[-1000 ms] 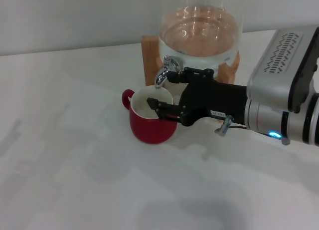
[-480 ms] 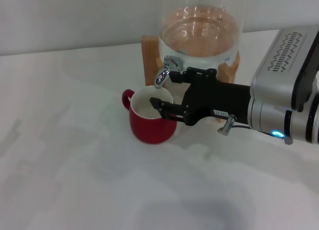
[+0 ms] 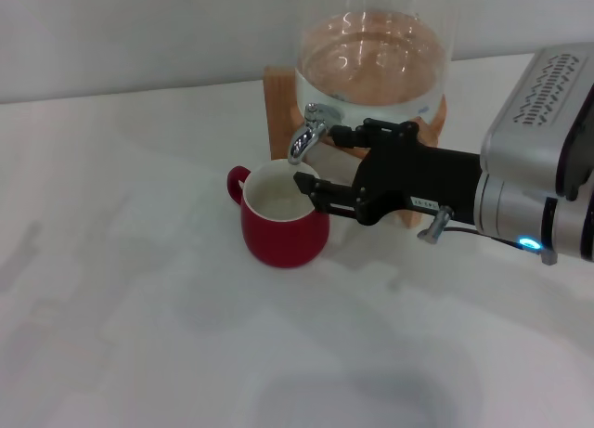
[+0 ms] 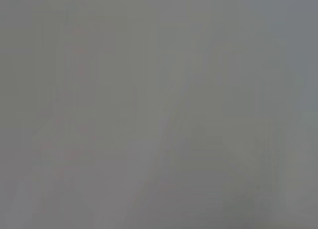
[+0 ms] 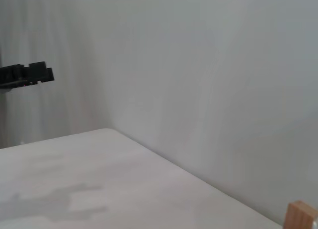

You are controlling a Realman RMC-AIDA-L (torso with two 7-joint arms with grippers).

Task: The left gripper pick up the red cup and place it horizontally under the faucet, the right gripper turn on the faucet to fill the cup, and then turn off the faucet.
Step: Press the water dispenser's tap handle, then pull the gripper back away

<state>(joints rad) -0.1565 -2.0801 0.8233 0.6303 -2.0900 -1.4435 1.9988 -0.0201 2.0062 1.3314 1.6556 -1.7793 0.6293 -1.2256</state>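
The red cup (image 3: 284,220) stands upright on the white table (image 3: 139,307), its mouth directly beneath the chrome faucet (image 3: 308,131) of the glass dispenser (image 3: 373,57). The right tool (image 3: 320,163) reaches in with fingers parted, the upper at the lever, the lower above the cup's rim, gripping nothing. The tap-working step appears under way; next, the fingers must engage the lever. The left tool shows at the left edge of the right wrist view.

Soft, even light over my white matte table (image 3: 139,335); faint blotchy shadows, glare on the clear glass dispenser (image 3: 376,38).
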